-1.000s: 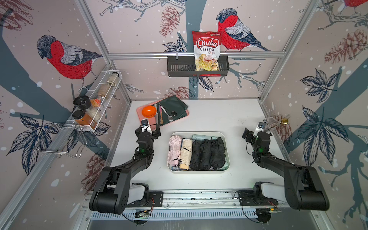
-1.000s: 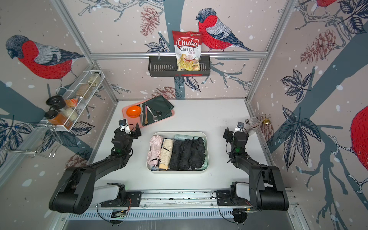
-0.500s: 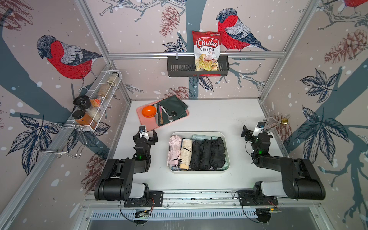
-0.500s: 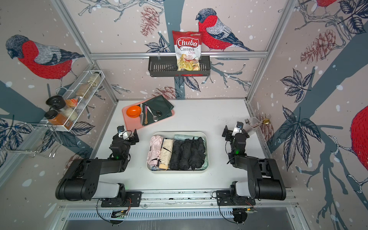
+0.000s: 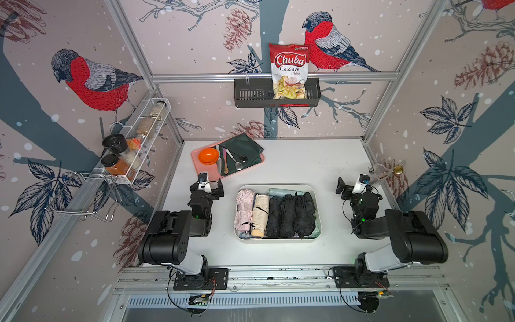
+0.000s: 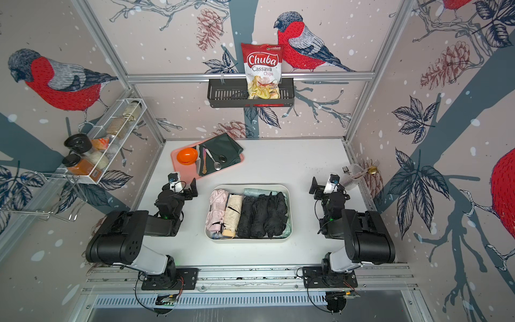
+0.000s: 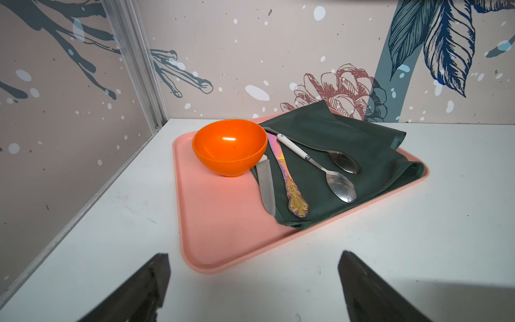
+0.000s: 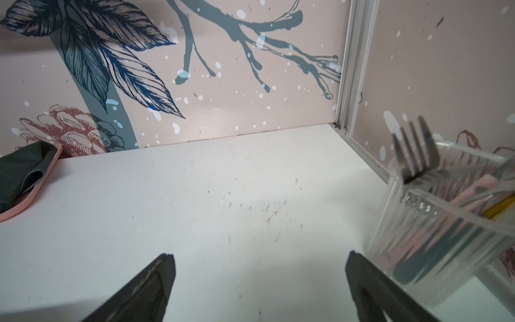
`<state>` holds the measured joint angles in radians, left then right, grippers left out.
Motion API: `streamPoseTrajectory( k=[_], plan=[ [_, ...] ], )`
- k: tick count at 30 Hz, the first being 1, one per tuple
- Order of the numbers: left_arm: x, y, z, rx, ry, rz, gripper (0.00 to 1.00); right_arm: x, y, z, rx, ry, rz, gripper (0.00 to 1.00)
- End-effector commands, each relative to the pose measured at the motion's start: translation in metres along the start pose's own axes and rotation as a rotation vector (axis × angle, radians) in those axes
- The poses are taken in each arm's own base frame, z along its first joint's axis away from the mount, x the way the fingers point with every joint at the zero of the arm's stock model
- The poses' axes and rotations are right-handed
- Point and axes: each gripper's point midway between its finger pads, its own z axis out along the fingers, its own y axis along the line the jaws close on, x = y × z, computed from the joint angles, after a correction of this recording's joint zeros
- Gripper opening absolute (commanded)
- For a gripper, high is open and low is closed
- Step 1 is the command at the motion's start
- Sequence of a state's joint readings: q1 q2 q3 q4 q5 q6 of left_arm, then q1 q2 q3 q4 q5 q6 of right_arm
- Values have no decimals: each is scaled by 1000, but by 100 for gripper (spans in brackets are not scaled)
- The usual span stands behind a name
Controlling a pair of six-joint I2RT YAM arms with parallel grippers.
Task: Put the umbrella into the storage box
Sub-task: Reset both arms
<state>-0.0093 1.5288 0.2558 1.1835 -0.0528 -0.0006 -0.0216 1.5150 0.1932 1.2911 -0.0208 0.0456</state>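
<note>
**White table, full box, empty jaws**

White tabletop ringed by bird-printed walls carries the shallow off-white plastic storage box [image 5: 278, 241] at its middle, seen in both top views. Every umbrella in view lies inside it: a folded pink umbrella [image 5: 243, 207], a cream umbrella [image 5: 260, 214] touching it, three black umbrellas [image 5: 288, 214] side by side, and a pale mint umbrella [image 5: 281, 191] across the far end. None lies on the table, so the job looks finished.

The left gripper [image 7: 253, 255] stands wide and empty, aimed at the flat pink tray [image 7: 217, 231] just ahead; a forward lurch would shove it. The right gripper [image 8: 259, 255], equally wide and empty, sits just beside the clear ribbed cutlery holder [image 8: 446, 231]; a sideways swing could tip it. The tightly packed black bundles might spill if bumped. The box lies between both grippers, touching neither.
</note>
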Motion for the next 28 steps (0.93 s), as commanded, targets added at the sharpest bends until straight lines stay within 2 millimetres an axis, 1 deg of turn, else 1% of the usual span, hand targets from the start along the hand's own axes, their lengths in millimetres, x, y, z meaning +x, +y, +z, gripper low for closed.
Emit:
streamPoseTrajectory(
  k=[1,3,28],
  plan=[
    [-6,1,0,2,-22,-2,98,-5,-2,0,10,-33,21,100],
    [-7,1,0,2,-20,-1,98,-3,-6,2,33,-11,27,100],
    [-6,0,0,5,-19,-1,98,-4,-6,1,42,-23,24,100]
  ],
)
